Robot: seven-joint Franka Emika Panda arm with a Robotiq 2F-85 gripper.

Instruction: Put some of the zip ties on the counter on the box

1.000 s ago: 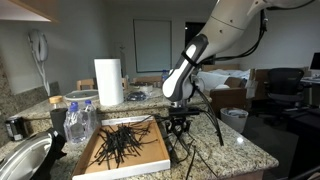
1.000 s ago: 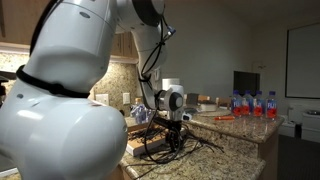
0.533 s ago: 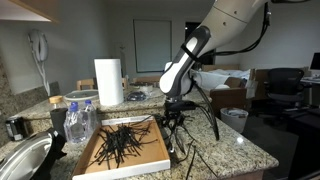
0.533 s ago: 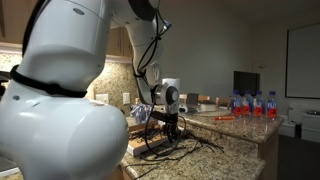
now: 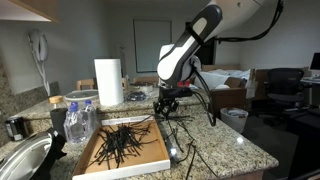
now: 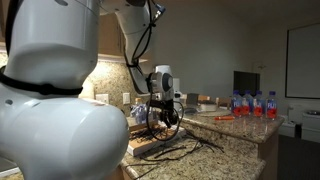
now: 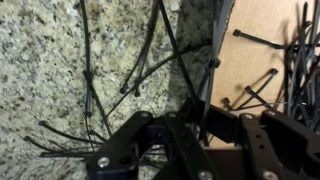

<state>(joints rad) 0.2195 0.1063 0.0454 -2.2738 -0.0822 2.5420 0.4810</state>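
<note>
My gripper point(image 5: 166, 108) hangs above the counter point(image 5: 235, 152) at the right edge of the tan box point(image 5: 153, 153), shut on a small bunch of black zip ties point(image 5: 178, 124) that dangle below it. In the other exterior view the gripper point(image 6: 161, 113) holds the same zip ties point(image 6: 168, 127) clear of the granite. A pile of zip ties point(image 5: 118, 141) lies inside the box. More zip ties point(image 5: 192, 152) stay spread on the counter. In the wrist view the gripper point(image 7: 190, 118) sits over the box edge point(image 7: 255, 70), with loose zip ties point(image 7: 108, 92) on the counter point(image 7: 50, 60).
A paper towel roll point(image 5: 108, 82) stands behind the box, two plastic bottles point(image 5: 78, 120) are at its left, and a metal bowl point(image 5: 24, 160) is at the near left. Water bottles point(image 6: 254, 103) stand at the counter's far end. A cardboard carton point(image 5: 228, 96) sits beyond the counter.
The gripper has risen off the counter and shifted toward the box, carrying the bunch of zip ties up with it. Its jaws stayed shut.
</note>
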